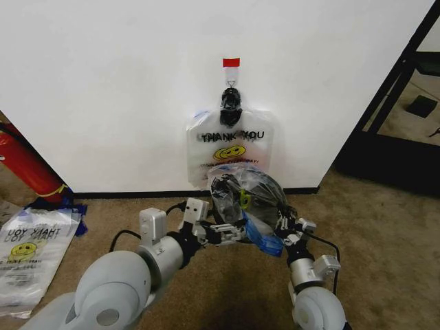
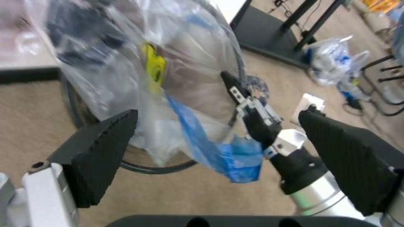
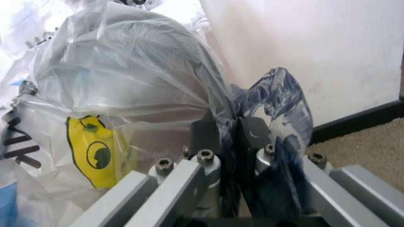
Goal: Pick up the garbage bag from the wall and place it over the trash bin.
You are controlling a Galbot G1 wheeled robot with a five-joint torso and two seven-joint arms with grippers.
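Head view: the garbage bag (image 1: 244, 196) lies draped over the trash bin (image 1: 272, 194), which stands on the carpet just before the wall (image 1: 103, 82).
Bag on the wall: another bag of the same print (image 1: 232, 146) hangs from the black clip (image 1: 230, 101) under the red tape strip (image 1: 231, 62) (a spare, by the look of it, not the one in work).
Right gripper (image 1: 284, 230): at the bin's near right side, jaws closed on the bag's bluish edge (image 3: 277, 109); the right wrist view shows the film pinched between the two fingers. Likely held so to keep that edge from slipping while the bag is spread.
Left gripper (image 1: 216, 232): at the bin's near left side, jaws spread wide with nothing between them; in the left wrist view the plastic hangs beyond the black pads (image 2: 101, 153), apart from them.
Bin rim: the dark hoop (image 2: 151, 166) shows beneath the loose film, so the bag seems laid on top rather than pulled snugly round.
Floor: more printed bags (image 1: 27, 254) lie at the left, near a red cylinder (image 1: 24, 161).
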